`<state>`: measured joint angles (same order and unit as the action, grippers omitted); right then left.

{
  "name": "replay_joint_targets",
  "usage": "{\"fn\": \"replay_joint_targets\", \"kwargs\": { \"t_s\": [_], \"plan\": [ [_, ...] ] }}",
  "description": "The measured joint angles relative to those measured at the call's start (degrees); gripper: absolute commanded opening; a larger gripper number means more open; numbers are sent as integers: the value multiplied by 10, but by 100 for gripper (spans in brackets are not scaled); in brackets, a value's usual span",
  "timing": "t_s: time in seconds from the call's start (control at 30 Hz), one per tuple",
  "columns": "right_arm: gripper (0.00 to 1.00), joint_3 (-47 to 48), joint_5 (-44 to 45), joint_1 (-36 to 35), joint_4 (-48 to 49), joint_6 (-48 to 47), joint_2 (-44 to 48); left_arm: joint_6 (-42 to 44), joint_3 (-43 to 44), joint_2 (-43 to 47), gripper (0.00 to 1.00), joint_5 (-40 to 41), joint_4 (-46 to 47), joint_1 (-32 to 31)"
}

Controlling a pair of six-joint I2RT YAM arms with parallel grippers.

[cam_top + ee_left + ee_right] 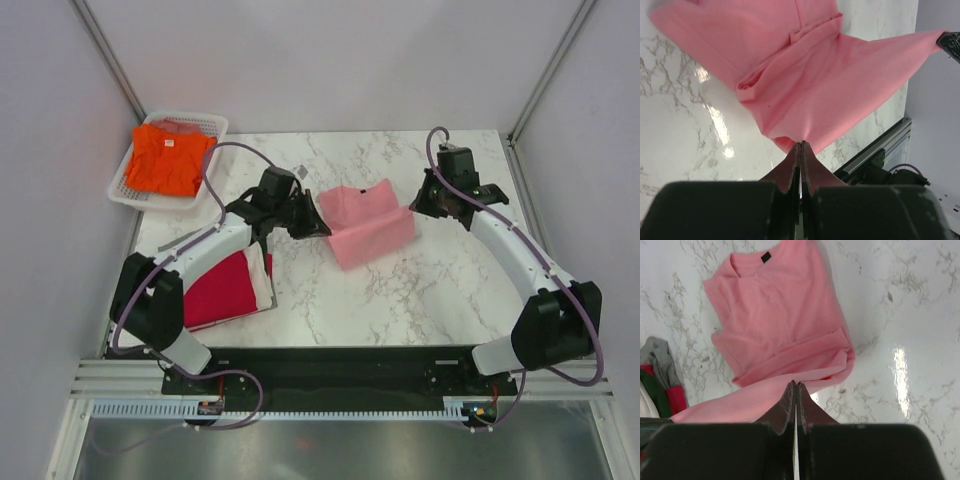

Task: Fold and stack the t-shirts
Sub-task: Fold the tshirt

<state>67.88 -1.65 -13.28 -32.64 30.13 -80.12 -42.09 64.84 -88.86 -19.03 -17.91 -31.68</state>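
A light pink t-shirt (365, 230) lies partly folded in the middle of the marble table, collar toward the back. My left gripper (322, 228) is shut on its left edge, and the left wrist view shows the cloth (815, 75) pinched at the closed fingertips (801, 144). My right gripper (416, 207) is shut on its right edge, where the fabric (780, 315) is caught at the fingertips (796, 384). The pink hem stretches lifted between the two grippers. A crimson red t-shirt (222, 285) lies folded at the near left. An orange t-shirt (168, 160) sits in the basket.
The white mesh basket (205, 120) stands at the back left corner. White cloth (262, 285) shows along the red tee's right side, and grey cloth (657, 357) shows there in the right wrist view. Frame posts and walls border the table.
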Motion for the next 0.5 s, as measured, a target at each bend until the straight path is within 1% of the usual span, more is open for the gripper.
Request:
{"fn": "replay_joint_targets", "kwargs": {
  "t_s": [0.27, 0.5],
  "plan": [
    [0, 137, 1, 5, 12, -1, -137, 11, 121, -90, 2, -37, -21, 50],
    [0, 270, -6, 17, 16, 0, -278, 13, 243, -199, 2, -63, -31, 84]
  ]
}}
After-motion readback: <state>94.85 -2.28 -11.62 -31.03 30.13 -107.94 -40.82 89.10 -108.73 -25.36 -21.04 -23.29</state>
